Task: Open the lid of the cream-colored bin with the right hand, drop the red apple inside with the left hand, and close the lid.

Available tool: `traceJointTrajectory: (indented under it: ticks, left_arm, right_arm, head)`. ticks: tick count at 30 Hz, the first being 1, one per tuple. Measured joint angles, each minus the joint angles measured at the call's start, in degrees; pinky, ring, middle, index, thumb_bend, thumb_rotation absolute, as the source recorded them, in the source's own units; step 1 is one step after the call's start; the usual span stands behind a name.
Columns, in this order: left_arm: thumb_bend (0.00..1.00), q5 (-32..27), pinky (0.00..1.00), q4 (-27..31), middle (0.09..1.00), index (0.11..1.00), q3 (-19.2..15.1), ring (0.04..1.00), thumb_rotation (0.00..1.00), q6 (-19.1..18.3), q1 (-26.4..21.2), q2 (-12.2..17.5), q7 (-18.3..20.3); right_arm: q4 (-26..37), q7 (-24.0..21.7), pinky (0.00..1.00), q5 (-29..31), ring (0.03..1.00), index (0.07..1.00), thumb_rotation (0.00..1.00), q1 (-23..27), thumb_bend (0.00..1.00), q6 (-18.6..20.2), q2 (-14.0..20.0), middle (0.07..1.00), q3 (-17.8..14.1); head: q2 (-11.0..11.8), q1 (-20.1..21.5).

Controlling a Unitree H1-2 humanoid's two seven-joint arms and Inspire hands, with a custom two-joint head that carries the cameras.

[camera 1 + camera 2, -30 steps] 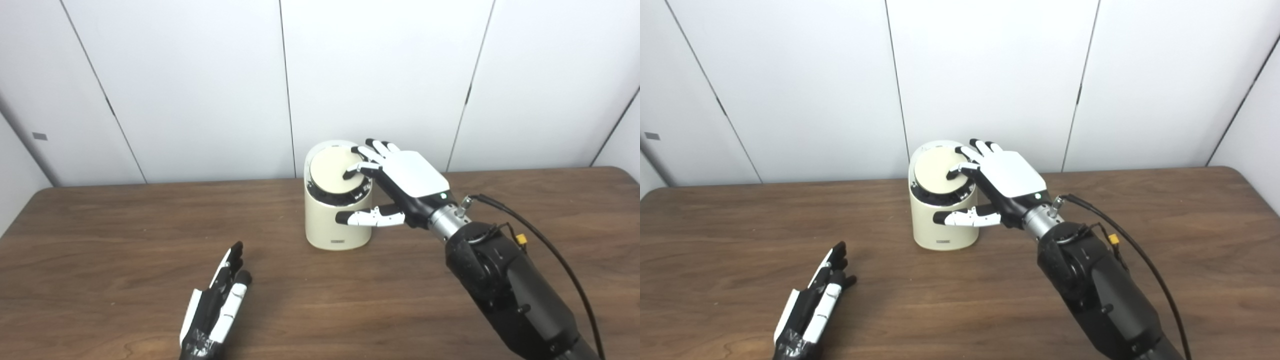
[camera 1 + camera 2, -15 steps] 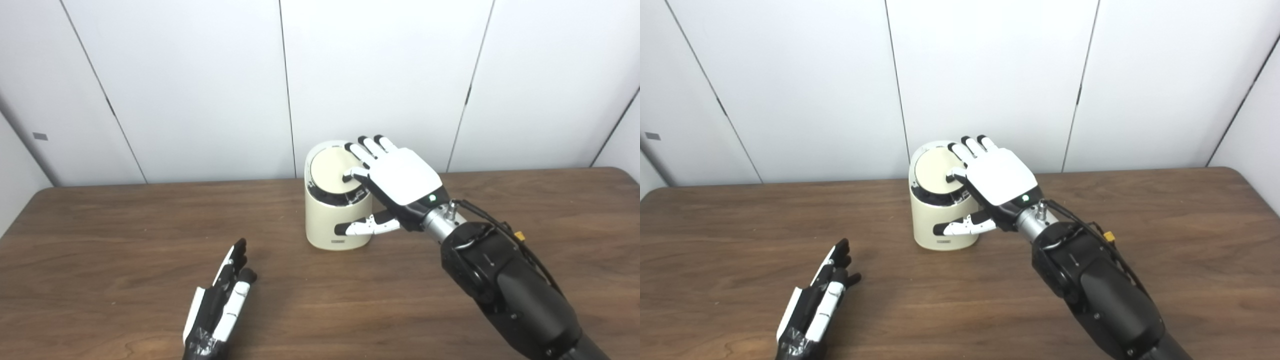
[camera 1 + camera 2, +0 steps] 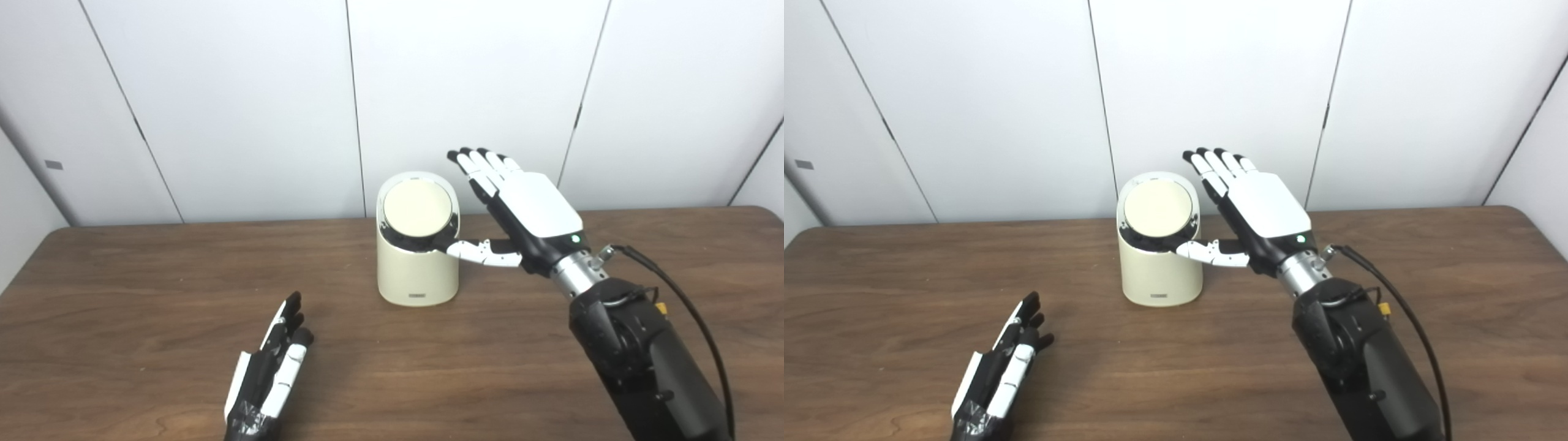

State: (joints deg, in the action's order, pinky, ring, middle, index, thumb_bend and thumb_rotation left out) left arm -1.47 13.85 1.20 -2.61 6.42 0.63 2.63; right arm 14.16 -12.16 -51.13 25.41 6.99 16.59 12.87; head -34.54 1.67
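The cream-colored bin [image 3: 418,269] stands at the back middle of the table, its round lid [image 3: 418,207] lying closed on top. My right hand [image 3: 527,211] is open just right of the bin, fingers spread and raised above lid height, its thumb reaching toward the bin's front rim. My left hand [image 3: 269,372] is open and empty, held edge-on above the table at the front left; it also shows in the right eye view [image 3: 998,370]. No red apple is in view.
The brown wooden table [image 3: 153,294] spreads wide around the bin. White wall panels stand close behind it. A black cable [image 3: 686,306] loops off my right forearm.
My right hand has lifted off the lid and drawn back to the right of the bin, fingers straightening. The lid lies closed. The left hand has not moved. The camera shifted slightly.
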Motion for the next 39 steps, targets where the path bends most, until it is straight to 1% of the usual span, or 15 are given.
traceJointTrajectory:
  ticks: [3, 5, 7, 10, 13, 17, 20, 23, 25, 26, 28, 30, 33, 35, 39]
  left_arm:
    - [0.63, -1.1, 0.9, 0.0, 0.998, 1.0, -0.8, 0.983, 0.75, 0.0, 0.0, -0.4, -0.3]
    - [0.62, -1.2, 0.91, 0.4, 0.993, 1.0, -1.2, 0.977, 0.77, -0.7, 0.0, -0.4, -0.4]
    - [0.6, -1.4, 0.93, 1.1, 0.989, 1.0, -1.6, 0.972, 0.77, -1.0, 0.0, -0.3, -0.4]
    - [0.59, -1.9, 0.95, 2.8, 0.992, 1.0, -2.4, 0.971, 0.78, -1.2, -0.1, -0.3, -0.5]
    - [0.59, -2.1, 0.94, 4.3, 0.999, 1.0, -2.9, 0.974, 0.79, -1.3, -0.3, -0.1, -0.5]
    - [0.58, -3.9, 0.95, 4.9, 1.0, 1.0, -4.1, 0.978, 0.81, -1.2, 0.0, 0.6, -0.2]
    - [0.59, -5.6, 0.97, 6.0, 1.0, 1.0, -5.2, 0.985, 0.82, -1.2, 0.9, 1.2, -0.1]
    - [0.56, -6.4, 0.97, 6.7, 0.998, 1.0, -6.1, 0.985, 0.86, -0.8, 1.6, 1.6, 0.0]
    - [0.55, -6.5, 0.98, 6.7, 0.998, 1.0, -6.4, 0.99, 0.85, -0.8, 2.7, 2.0, 0.2]
    - [0.55, -6.5, 0.98, 6.7, 0.997, 1.0, -6.6, 0.99, 0.84, -0.8, 3.4, 2.1, 0.2]
    - [0.54, -6.0, 0.97, 6.6, 0.992, 1.0, -7.0, 0.982, 0.84, -0.6, 4.6, 2.5, 0.3]
    - [0.54, -5.1, 0.96, 6.4, 0.99, 1.0, -7.5, 0.976, 0.82, 0.3, 5.1, 2.8, 0.3]
    - [0.54, -3.0, 0.94, 5.5, 0.988, 1.0, -7.6, 0.968, 0.82, 2.7, 5.9, 3.2, 0.4]
    - [0.53, -2.0, 0.94, 3.8, 0.986, 1.0, -7.5, 0.968, 0.82, 3.6, 6.2, 3.2, 0.5]
    - [0.52, -1.2, 0.96, 2.8, 0.988, 1.0, -7.5, 0.975, 0.82, 3.9, 6.5, 3.2, 0.5]
  right_arm:
    - [3.0, -3.1, 0.92, 5.5, 1.0, 1.0, 0.93, -4.1, 0.49, 3.2, -0.3, 1.0, -2.6]
    - [4.8, -5.9, 0.9, 9.9, 1.0, 1.0, 0.91, -6.6, 0.49, 7.1, -0.8, 1.0, -4.6]
    - [7.0, -7.4, 0.86, 13.3, 0.971, 1.0, 0.91, -8.9, 0.47, 10.2, -1.2, 0.986, -6.6]
    - [9.3, -8.1, 0.86, 17.4, 0.944, 1.0, 0.98, -11.6, 0.47, 12.0, -1.1, 0.98, -8.7]
    - [9.8, -8.0, 0.86, 20.4, 0.931, 0.991, 1.0, -14.1, 0.48, 12.7, -1.1, 0.967, -10.6]
    - [10.0, -6.4, 0.9, 24.6, 0.932, 0.978, 1.0, -18.6, 0.49, 12.7, -1.8, 0.946, -13.1]
    - [10.0, -4.3, 0.91, 27.2, 0.935, 0.969, 1.0, -21.1, 0.5, 12.6, -3.1, 0.942, -14.0]
    - [10.0, -2.5, 0.85, 29.9, 0.925, 0.964, 1.0, -23.1, 0.53, 12.2, -4.5, 0.945, -14.3]
    - [10.0, -1.5, 0.83, 31.9, 0.919, 0.96, 1.0, -24.9, 0.54, 11.0, -5.4, 0.943, -14.4]
    - [10.0, -1.3, 0.83, 32.4, 0.918, 0.959, 1.0, -25.8, 0.55, 10.7, -5.7, 0.943, -14.3]
    - [10.0, -0.8, 0.86, 32.8, 0.92, 0.963, 1.0, -27.6, 0.56, 10.4, -6.0, 0.941, -14.0]
    - [10.0, -0.2, 0.89, 33.0, 0.934, 0.972, 1.0, -29.2, 0.56, 9.9, -6.1, 0.953, -13.6]
    - [9.4, 1.6, 0.89, 36.3, 0.959, 0.977, 1.0, -32.1, 0.54, 6.0, -6.9, 0.973, -13.9]
    - [8.3, 2.8, 0.9, 39.2, 0.972, 0.977, 1.0, -33.7, 0.52, 3.4, -8.2, 0.982, -14.5]
    - [7.2, 4.5, 0.92, 42.0, 0.98, 0.988, 1.0, -34.5, 0.49, 1.2, -8.9, 0.981, -14.8]
  head:
    - [-0.3, -0.3]
    - [-0.3, -0.2]
    - [-0.4, -0.3]
    - [-0.6, -0.4]
    - [-0.7, -0.4]
    - [-0.7, -0.4]
    - [-0.9, -0.4]
    - [-1.1, -0.3]
    - [-1.2, 0.2]
    - [-1.3, 0.2]
    - [-1.5, 0.5]
    - [-1.6, 0.6]
    - [-2.1, 1.1]
    - [-2.5, 1.2]
    - [-3.2, 1.7]
